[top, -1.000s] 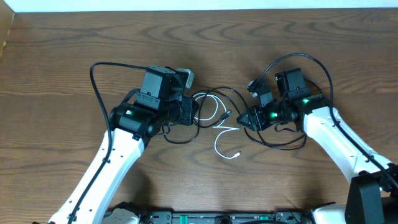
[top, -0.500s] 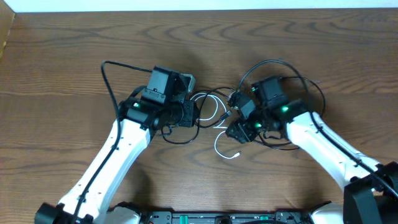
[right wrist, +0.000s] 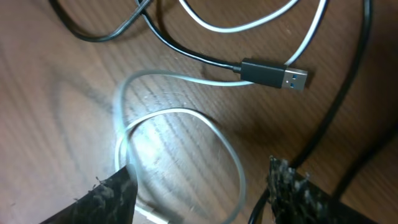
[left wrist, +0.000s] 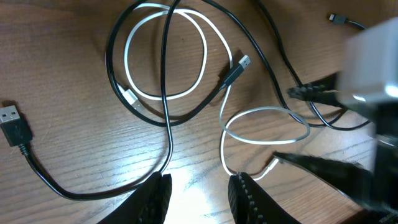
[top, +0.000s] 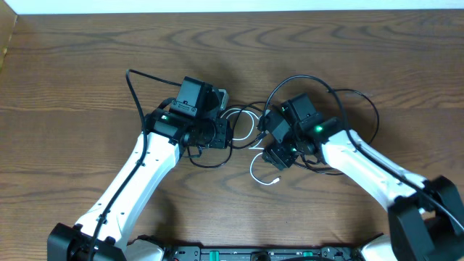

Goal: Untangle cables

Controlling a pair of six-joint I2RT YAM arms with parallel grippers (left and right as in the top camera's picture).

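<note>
— Between the two arms, mid-frame from overhead, is that the knot?

— Yes. The white cable curls into two loops. One is at the upper middle of the left wrist view, the other at the lower right. The black cables cross the upper loop. One black plug lies just above the lower white loop, at the upper right of the right wrist view. Another plug lies well apart at the left edge.

— Why is the right arm down so low?

— Its jaws are spread, one on each side of that lower white loop, gripping nothing. I'd guess it's lined up there because that stretch lies mostly free of the black cords, so it's the easy place to pinch.

— And the left arm?

— Its jaws are released too, at the bottom of its own view, well above the tabletop. A black strand curves past one jaw and the white cable's bend sits near the other. It's probably placed to pin the black side while the white gets drawn out, though that's only my reading.

— Anything lifted?

— Yes, part of the white cable arches up off the wood.
</note>
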